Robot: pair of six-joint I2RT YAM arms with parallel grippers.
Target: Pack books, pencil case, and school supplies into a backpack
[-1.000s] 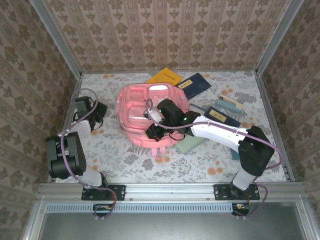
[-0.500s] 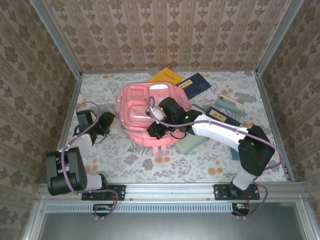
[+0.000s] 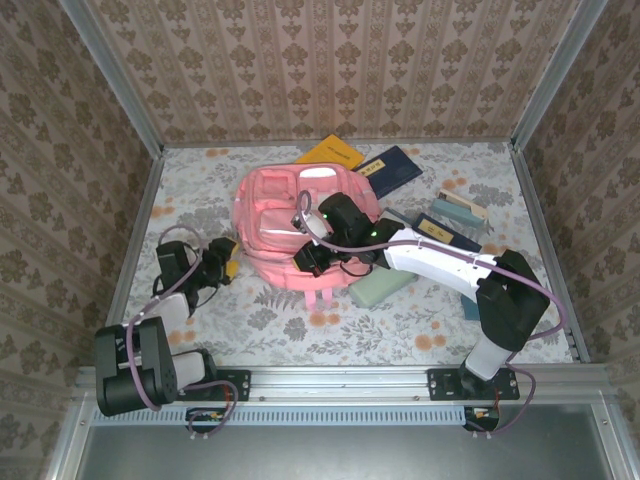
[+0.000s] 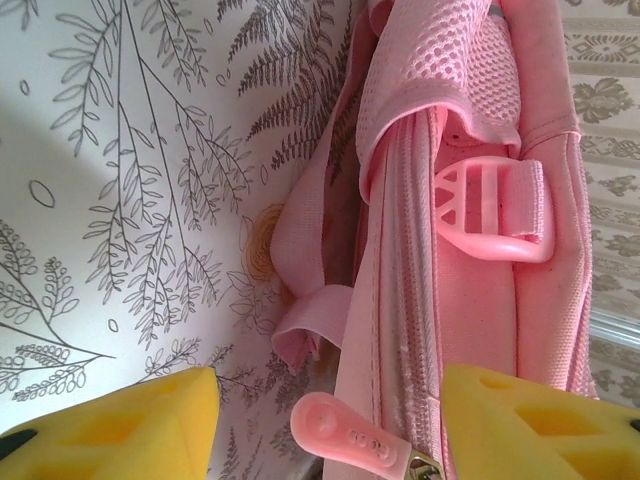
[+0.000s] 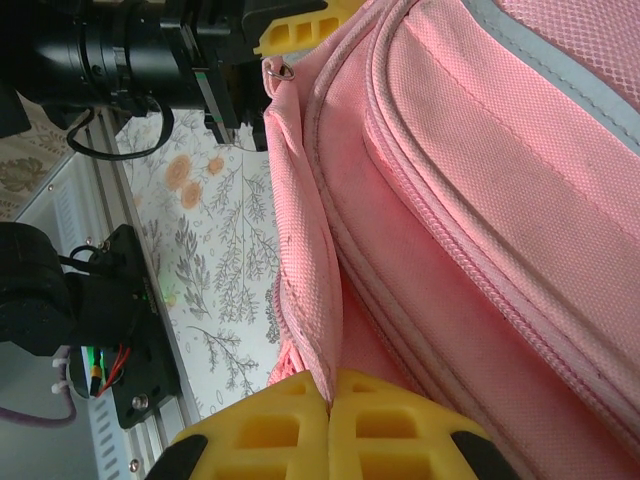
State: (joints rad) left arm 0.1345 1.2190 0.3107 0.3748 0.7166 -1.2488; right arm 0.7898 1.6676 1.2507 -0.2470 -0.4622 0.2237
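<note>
The pink backpack (image 3: 275, 215) lies flat in the middle of the table. My right gripper (image 3: 303, 260) is shut on a fold of fabric at its near edge (image 5: 305, 300), with the yellow pads (image 5: 270, 430) pressed together. My left gripper (image 3: 228, 258) stands open at the backpack's left side. Its yellow fingers (image 4: 120, 430) straddle the pink zipper pull (image 4: 345, 432) without touching it. A yellow-orange book (image 3: 330, 153) and a navy book (image 3: 392, 168) lie behind the backpack, and another navy book (image 3: 445, 235) lies to the right. The mint-green pencil case (image 3: 380, 288) sits under my right arm. A whitish pad (image 3: 458, 207) lies at the far right.
The table has a floral cloth (image 3: 250, 320) and is boxed in by wallpapered walls on three sides. A metal rail (image 3: 340, 378) runs along the near edge. A pink strap buckle (image 4: 490, 215) lies on the backpack's side, ahead of the left fingers.
My left arm has swung from the table's left edge toward the backpack, and its gripper has opened around the zipper pull. My right gripper has stayed shut on the fabric.
</note>
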